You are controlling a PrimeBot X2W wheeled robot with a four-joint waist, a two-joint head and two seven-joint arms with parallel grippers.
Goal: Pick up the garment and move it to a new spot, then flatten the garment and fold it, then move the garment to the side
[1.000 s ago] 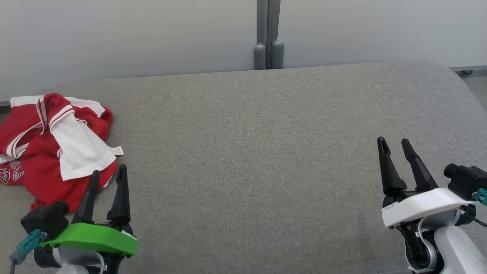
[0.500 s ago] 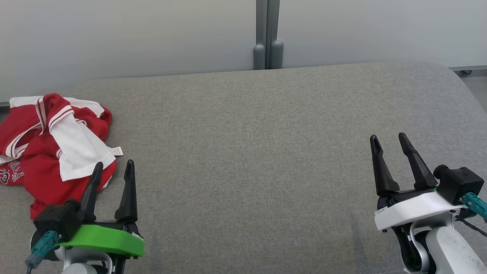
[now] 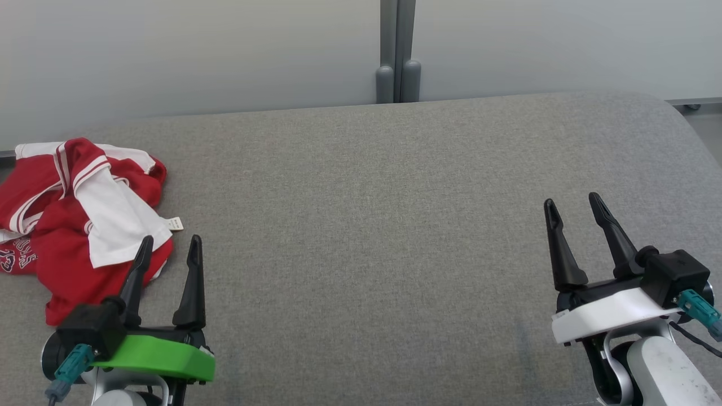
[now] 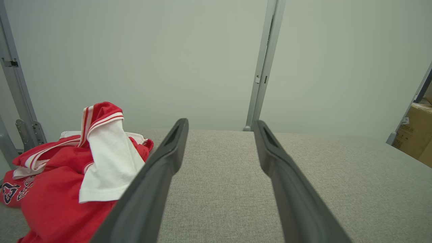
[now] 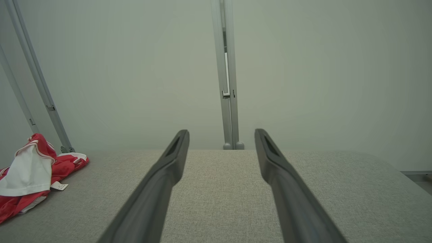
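Observation:
A crumpled red and white garment lies heaped at the far left of the grey padded table. In the left wrist view the garment sits left of the fingers, and in the right wrist view the garment sits at the far left. My left gripper, on its green mount, stands open just right of the garment's near edge, holding nothing. My right gripper, on its white mount, stands open over bare fabric at the right, far from the garment.
A pale partition wall with a grey post runs behind the table. The table's right end curves off near the floor. A cardboard box stands beyond the table at the right of the left wrist view.
The left gripper has shifted a little right and away from me, its fingers turning more upright. The right gripper has drifted slightly left. The garment has not moved.

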